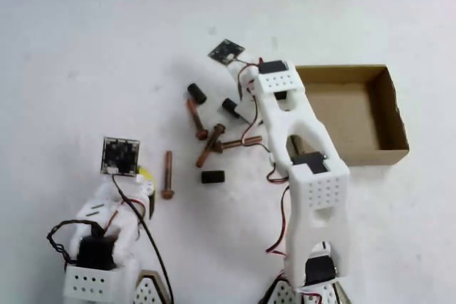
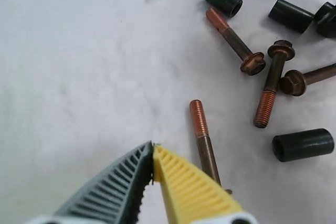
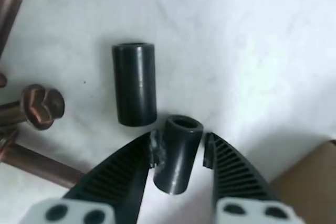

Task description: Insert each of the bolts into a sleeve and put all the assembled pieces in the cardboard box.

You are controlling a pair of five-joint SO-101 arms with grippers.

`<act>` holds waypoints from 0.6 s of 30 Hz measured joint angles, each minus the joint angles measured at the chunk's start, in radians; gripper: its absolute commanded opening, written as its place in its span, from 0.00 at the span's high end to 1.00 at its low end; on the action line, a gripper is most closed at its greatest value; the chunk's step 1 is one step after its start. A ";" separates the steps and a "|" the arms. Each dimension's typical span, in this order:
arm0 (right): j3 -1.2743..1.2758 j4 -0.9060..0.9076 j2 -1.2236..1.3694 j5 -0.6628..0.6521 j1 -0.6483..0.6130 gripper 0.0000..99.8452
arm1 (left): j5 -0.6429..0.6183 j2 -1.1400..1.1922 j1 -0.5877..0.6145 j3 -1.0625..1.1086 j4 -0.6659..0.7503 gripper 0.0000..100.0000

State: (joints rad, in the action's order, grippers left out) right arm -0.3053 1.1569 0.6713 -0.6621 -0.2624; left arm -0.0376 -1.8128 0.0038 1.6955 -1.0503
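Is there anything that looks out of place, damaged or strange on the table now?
Nothing looks damaged or spilled. The copper-coloured metal bolts and short black cylindrical sleeves lie loose on the white table. The only untidy spot is near the middle, where three bolts lie clustered with their heads together.

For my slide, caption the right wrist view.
Open right claw straddling one black sleeve, another sleeve and bolts close by.
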 measured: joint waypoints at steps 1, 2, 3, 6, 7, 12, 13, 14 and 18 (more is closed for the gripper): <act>-0.005 0.009 0.000 0.000 0.000 0.93 | 0.000 0.000 0.000 0.000 0.000 0.98; -0.009 0.014 0.000 0.000 0.000 0.97 | 0.000 0.000 0.000 0.000 0.000 0.98; -0.012 0.014 0.002 0.000 0.000 0.99 | 0.000 0.000 0.000 0.000 0.000 0.98; -0.021 0.017 0.005 0.000 0.002 0.97 | 0.000 0.000 0.000 0.000 0.000 0.98; -0.021 0.018 0.005 0.000 0.002 0.98 | 0.000 0.000 0.000 0.000 0.000 0.98; -0.028 0.025 0.005 0.002 0.002 0.98 | 0.000 0.000 0.000 0.000 0.000 0.98; -0.029 0.034 0.000 0.002 0.002 0.98 | 0.000 0.000 0.000 0.000 0.000 0.98; -0.029 0.049 -0.011 0.002 0.002 0.98 | 0.000 0.000 0.000 0.000 0.000 0.98; -0.026 0.130 -0.095 0.002 -0.006 0.98 | 0.000 0.000 0.000 0.000 0.000 0.98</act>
State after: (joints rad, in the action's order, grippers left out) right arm -0.3314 1.2873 0.5762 -0.6605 -0.2685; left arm -0.0376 -1.8128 0.0038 1.6955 -1.0503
